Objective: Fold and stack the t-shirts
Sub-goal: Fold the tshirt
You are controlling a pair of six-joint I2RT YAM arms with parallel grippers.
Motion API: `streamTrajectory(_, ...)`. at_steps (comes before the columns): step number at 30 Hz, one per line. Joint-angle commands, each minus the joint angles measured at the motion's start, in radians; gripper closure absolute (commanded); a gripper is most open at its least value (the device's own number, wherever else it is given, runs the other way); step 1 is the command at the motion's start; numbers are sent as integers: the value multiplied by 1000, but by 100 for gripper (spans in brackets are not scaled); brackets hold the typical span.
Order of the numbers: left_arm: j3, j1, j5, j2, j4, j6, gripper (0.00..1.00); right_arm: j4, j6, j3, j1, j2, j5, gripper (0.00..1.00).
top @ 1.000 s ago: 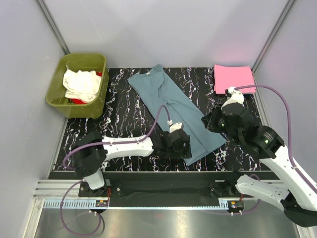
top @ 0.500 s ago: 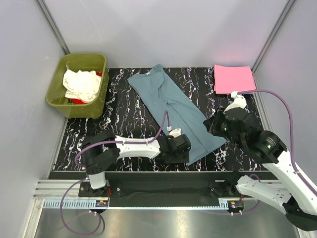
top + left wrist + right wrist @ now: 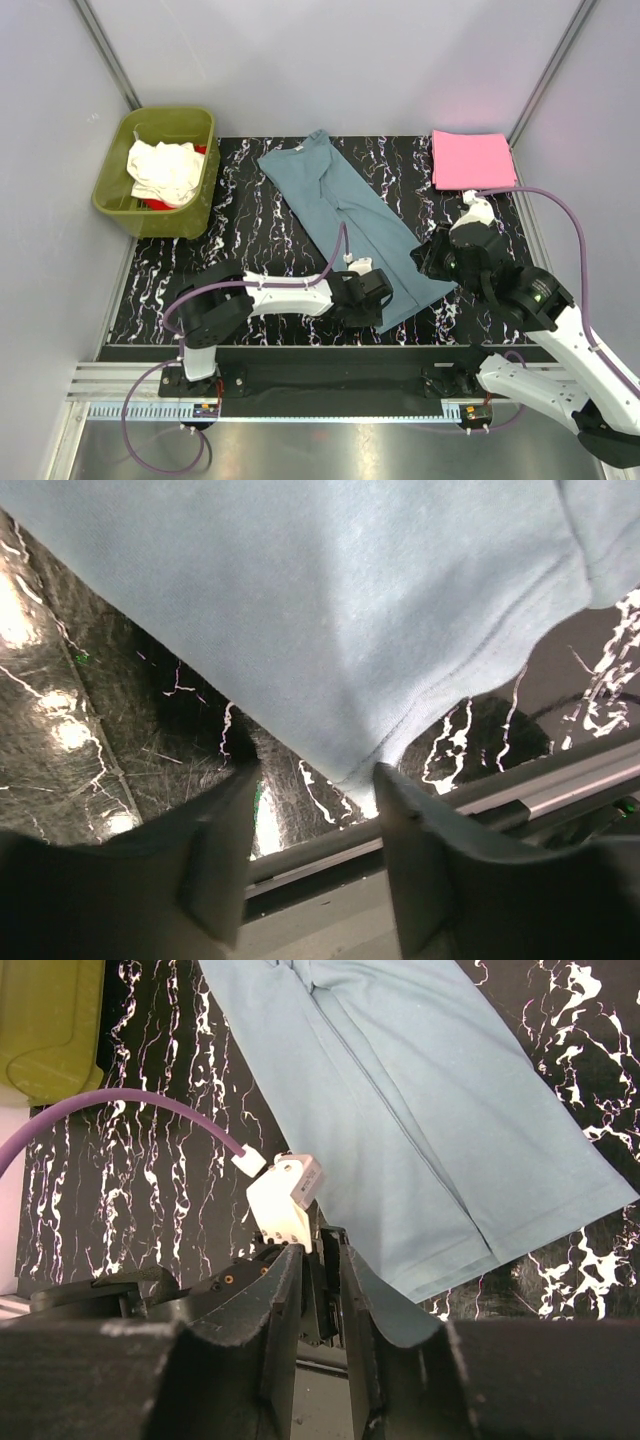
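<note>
Left end effector [image 3: 312, 780]: low at the near end of the surface [image 3: 250, 230], fingers parted; I saw nothing clamped between them
Left fingers [image 3: 225, 850]: one on each side of the near corner of the hem, with the surface showing dark under the gap
Blue-grey t-shirt [image 3: 345, 215]: lay flat in a long folded strip, running diagonally from the far middle of the surface to the near right
Hem: from the left wrist view its stitched edge came down to a point just between the fingertips
Right end effector [image 3: 320, 1250]: fingers close together with only a narrow slot between them; I saw no cloth in it
Right arm: over the near right edge of the blue-grey shirt, its camera looking across the shirt at the left wrist
Pink t-shirt [image 3: 472, 160]: folded square at the far right corner, well apart from both arms
Olive-green tub [image 3: 200, 205]: off the far left corner of the surface
Cream-white t-shirt [image 3: 160, 170]: bunched in the tub
Red t-shirt [image 3: 152, 205]: mostly hidden under the cream-white one in the tub
</note>
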Motion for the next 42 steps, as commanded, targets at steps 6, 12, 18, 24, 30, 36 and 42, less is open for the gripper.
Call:
streamTrajectory(6, -61, -2, -26, -73, -81, 39, 100, 46, 0, -25, -5, 32, -51, 70)
streamTrajectory(12, -279, -4, -16, -277, -77, 18, 100, 78, -1, -78, -7, 59, -102, 68)
streamTrajectory(18, -509, -1, -8, -538, -117, -56, 100, 110, -20, -131, -8, 105, -166, 67)
streamTrajectory(24, -566, 1, -20, -731, -258, -105, 61, 200, -91, -179, -10, 176, -272, 56)
streamTrajectory(30, -546, 128, 7, -846, -235, 23, 28, 257, -176, -177, -129, 340, -528, 50)
streamTrajectory(36, -645, 148, 146, -770, -22, 59, 26, 239, -165, -311, -182, 387, -593, 46)
streamTrajectory(42, -720, 148, 204, -711, 112, 44, 25, 204, -63, -377, -185, 411, -538, 38)
